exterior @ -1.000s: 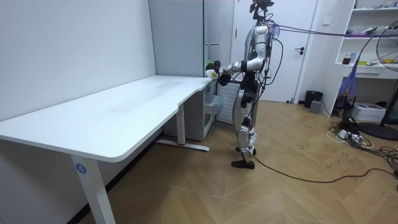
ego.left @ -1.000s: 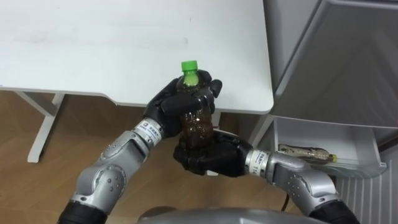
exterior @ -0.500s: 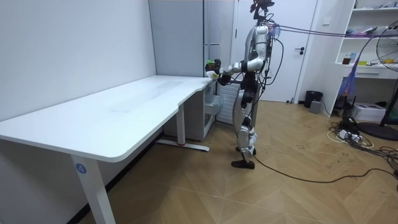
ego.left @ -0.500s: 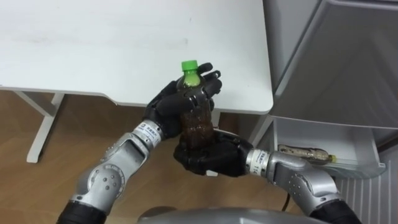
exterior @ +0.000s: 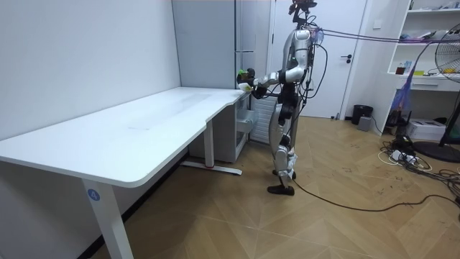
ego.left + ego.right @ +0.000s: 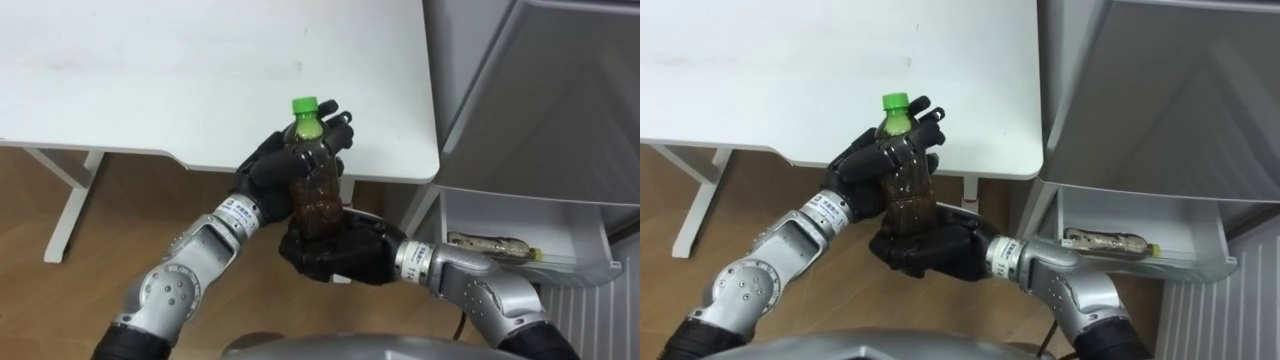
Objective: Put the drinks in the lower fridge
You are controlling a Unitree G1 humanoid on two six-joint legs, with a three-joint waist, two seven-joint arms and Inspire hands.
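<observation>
One drink point(image 6: 490, 243) already lies in the open lower fridge point(image 6: 585, 225), while the green-capped bottle point(image 6: 314, 190) stands upright off the bench point(image 6: 150, 70) corner, fingers of left hand point(image 6: 266, 180) and right hand point(image 6: 330, 255) clamped round it, not yet stowed.

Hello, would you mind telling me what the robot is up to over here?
The robot stands at the corner of the white table, beside the grey fridge, holding a clear plastic bottle of brown drink with a green cap upright in both hands. Its left hand wraps the upper part; its right hand grips the base. A similar bottle lies in the fridge's open lower compartment.
</observation>
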